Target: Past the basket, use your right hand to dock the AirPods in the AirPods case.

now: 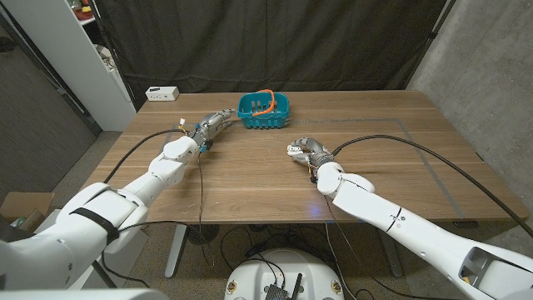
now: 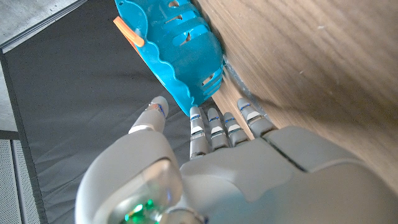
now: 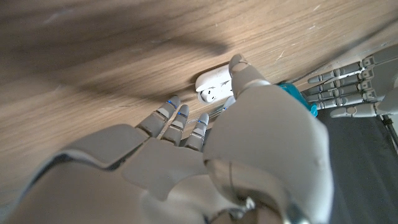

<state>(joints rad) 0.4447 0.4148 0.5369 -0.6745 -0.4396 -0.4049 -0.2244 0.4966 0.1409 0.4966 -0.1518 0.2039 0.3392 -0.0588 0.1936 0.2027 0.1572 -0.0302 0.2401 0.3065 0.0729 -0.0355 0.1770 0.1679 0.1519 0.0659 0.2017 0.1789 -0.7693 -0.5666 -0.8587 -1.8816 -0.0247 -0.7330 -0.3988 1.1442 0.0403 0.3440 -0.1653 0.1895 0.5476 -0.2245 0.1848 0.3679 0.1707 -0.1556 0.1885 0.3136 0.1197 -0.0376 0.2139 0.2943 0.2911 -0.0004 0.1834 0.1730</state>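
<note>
head view: a robot's two white arms reach over a wooden bench (image 1: pixel 391 150). nearest, the right robot hand (image 1: pixel 305 152) sits at mid-bench with its fingers curled down around a small white object. in the right wrist view that object is the airpods case (image 3: pixel 211 86), lying on the wood with the thumb tip touching its edge and the other fingers bent just beside it. whether the case is truly gripped or only touched, i cannot tell; no separate earbuds can be made out. farther back, the left robot hand (image 1: pixel 211 125) is open, fingers straight and holding nothing, its fingertips (image 2: pixel 214 121) just beside the teal basket (image 1: pixel 265 112), which has an orange handle. a small white box (image 1: pixel 161 93) sits at the far left corner.

judging from this, the step in hand is securing the case. done well, it likely means steadying the case with a light thumb press so it does not skid on the smooth wood.
</note>
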